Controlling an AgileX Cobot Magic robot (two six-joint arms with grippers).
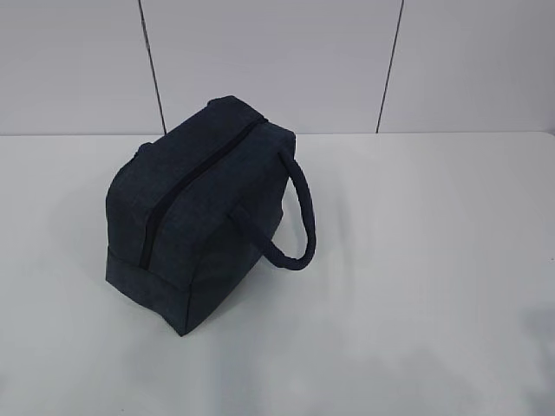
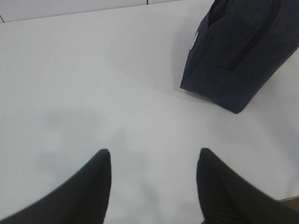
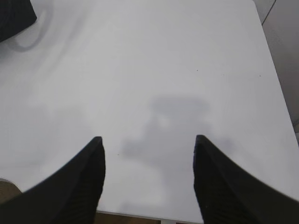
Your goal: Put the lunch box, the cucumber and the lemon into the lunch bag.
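The dark navy lunch bag (image 1: pixel 204 212) stands on the white table, left of centre, its black zipper (image 1: pixel 195 186) shut along the top and its loop handle (image 1: pixel 295 212) hanging to the right. In the left wrist view the lunch bag (image 2: pixel 238 51) fills the upper right corner, well ahead of my open left gripper (image 2: pixel 154 156), which has only table between its fingers. My right gripper (image 3: pixel 147 142) is open over bare table too, and a corner of the lunch bag (image 3: pixel 14 16) shows at the upper left. The lunch box, the cucumber and the lemon are out of view. Neither gripper shows in the exterior view.
A grey panelled wall (image 1: pixel 277 61) rises behind the table. The table's right edge (image 3: pixel 275 70) runs close by the right gripper, and its near edge (image 3: pixel 140 215) lies just below the fingers.
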